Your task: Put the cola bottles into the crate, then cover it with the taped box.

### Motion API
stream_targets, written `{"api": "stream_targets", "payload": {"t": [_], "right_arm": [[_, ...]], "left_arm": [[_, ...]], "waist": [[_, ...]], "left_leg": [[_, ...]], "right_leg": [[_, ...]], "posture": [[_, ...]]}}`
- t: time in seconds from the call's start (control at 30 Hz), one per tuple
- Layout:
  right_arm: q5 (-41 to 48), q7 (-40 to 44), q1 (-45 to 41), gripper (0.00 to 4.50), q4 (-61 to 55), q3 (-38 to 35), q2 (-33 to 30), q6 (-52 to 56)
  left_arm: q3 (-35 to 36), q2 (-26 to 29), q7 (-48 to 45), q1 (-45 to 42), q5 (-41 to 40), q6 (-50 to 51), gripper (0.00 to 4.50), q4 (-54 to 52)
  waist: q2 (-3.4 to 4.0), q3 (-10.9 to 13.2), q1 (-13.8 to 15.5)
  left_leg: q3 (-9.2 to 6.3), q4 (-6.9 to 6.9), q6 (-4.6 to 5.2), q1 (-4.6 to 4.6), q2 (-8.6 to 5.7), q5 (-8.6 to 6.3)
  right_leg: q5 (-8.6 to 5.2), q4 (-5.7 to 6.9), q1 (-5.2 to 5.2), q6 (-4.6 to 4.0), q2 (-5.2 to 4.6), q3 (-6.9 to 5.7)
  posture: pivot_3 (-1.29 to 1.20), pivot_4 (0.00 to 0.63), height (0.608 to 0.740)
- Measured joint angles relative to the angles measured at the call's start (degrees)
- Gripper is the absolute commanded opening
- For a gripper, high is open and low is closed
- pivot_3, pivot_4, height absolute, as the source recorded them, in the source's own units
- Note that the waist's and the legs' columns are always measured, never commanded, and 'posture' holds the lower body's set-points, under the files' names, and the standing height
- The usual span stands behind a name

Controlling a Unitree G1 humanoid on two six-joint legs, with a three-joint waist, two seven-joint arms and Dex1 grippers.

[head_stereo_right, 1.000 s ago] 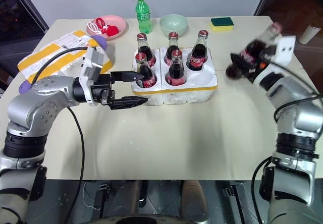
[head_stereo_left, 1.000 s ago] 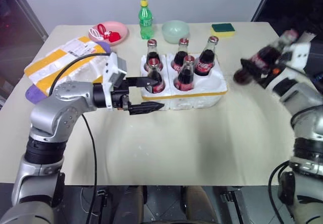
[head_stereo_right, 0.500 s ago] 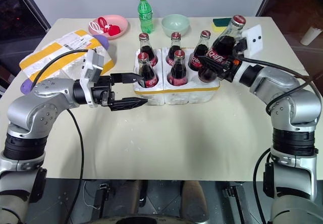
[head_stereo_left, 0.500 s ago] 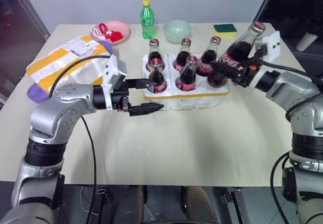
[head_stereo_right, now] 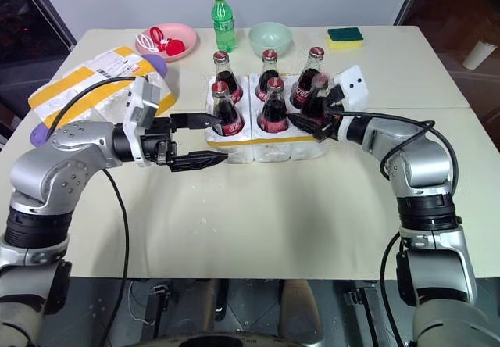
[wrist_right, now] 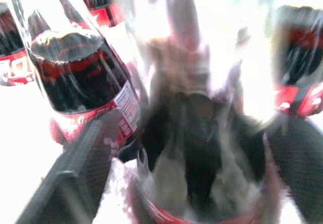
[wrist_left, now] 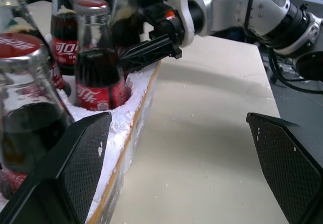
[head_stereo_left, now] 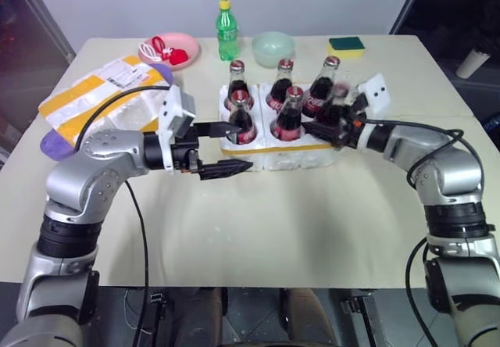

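Now cola bottle [head_stereo_left: 334, 111] btwn right claw [head_stereo_left: 332, 126] fingers

The bottle [wrist_right: 202, 128] sitting between the right gripper [head_stereo_right: 311, 120]'s fingers is pure smear in the right wrist view, so I can't tell if the pads actually touch the glass. Its lower half hides behind those fingers in the head views too. Over by the left gripper [head_stereo_left: 223, 148], the nearest bottle [wrist_left: 22, 108] is cut off at the picture's edge, and the crate [wrist_left: 133, 118] runs out of frame below the near finger.
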Motion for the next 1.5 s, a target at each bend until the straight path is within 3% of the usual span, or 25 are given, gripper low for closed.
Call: {"api": "stream_targets", "payload": {"t": [0.2,0.43,0.57,0.67,0.83,1.0,1.5], "right_arm": [[5.45,1.61,0.09,4.46,-5.46,-5.70,-3.29,6.98],[14.25,9.44,3.06,4.46,-13.13,-20.55,-19.48,13.24],[16.37,15.32,9.93,4.46,-14.32,-23.17,-23.68,13.92],[21.96,19.36,11.92,4.46,-18.98,-25.77,-24.14,14.85],[32.47,20.43,10.69,4.46,-23.89,-28.67,-23.84,17.34],[35.39,19.38,12.60,4.46,-26.90,-27.93,-24.15,17.83],[37.72,15.94,18.19,4.46,-30.42,-30.48,-27.19,17.65]], "left_arm": [[1.50,1.83,1.53,2.80,-0.02,0.11,4.50,-2.35],[14.65,12.25,6.29,9.06,1.21,0.34,4.50,-7.02],[20.87,19.17,9.69,20.52,11.62,-4.40,4.50,-8.29],[23.64,23.33,15.59,31.42,25.70,-12.65,4.50,-5.57],[21.94,24.32,26.64,37.36,42.46,-17.84,4.50,5.07],[16.33,23.17,32.53,34.95,49.81,-20.17,4.50,12.38],[-2.14,16.42,41.61,8.68,60.50,-36.77,4.50,49.63]], "waist": [[0.01,0.01,0.23],[-0.06,-0.02,0.18],[-0.06,-0.02,-0.37],[-0.02,-0.02,-0.42],[-0.14,-0.04,0.27],[-0.34,-0.12,0.94],[-0.42,-0.16,0.40]], "left_leg": [[-0.03,-0.02,0.00,-0.04,0.00,0.00],[-0.04,-0.06,0.02,0.09,0.01,-0.01],[0.14,-0.10,0.04,0.22,0.04,-0.03],[0.20,-0.09,0.04,0.25,0.06,-0.03],[0.21,-0.04,0.02,0.22,0.07,-0.04],[0.21,0.01,0.00,0.04,0.04,-0.05],[0.21,0.00,0.01,0.06,0.04,-0.04]], "right_leg": [[0.00,0.00,-0.04,0.00,0.00,-0.02],[-0.02,-0.04,0.08,-0.03,0.00,-0.05],[-0.12,-0.04,0.07,-0.21,0.00,0.10],[-0.14,-0.04,0.05,-0.25,-0.01,0.14],[-0.15,-0.12,0.10,-0.28,-0.03,0.13],[-0.15,-0.16,0.01,-0.30,-0.10,0.10],[0.02,-0.04,-0.01,-0.01,-0.09,0.04]], "posture": [[0.00,0.150,0.739],[0.00,0.150,0.739],[0.00,0.150,0.739],[0.00,0.150,0.739],[0.00,0.150,0.739],[0.00,0.150,0.739],[0.00,0.150,0.739]]}}
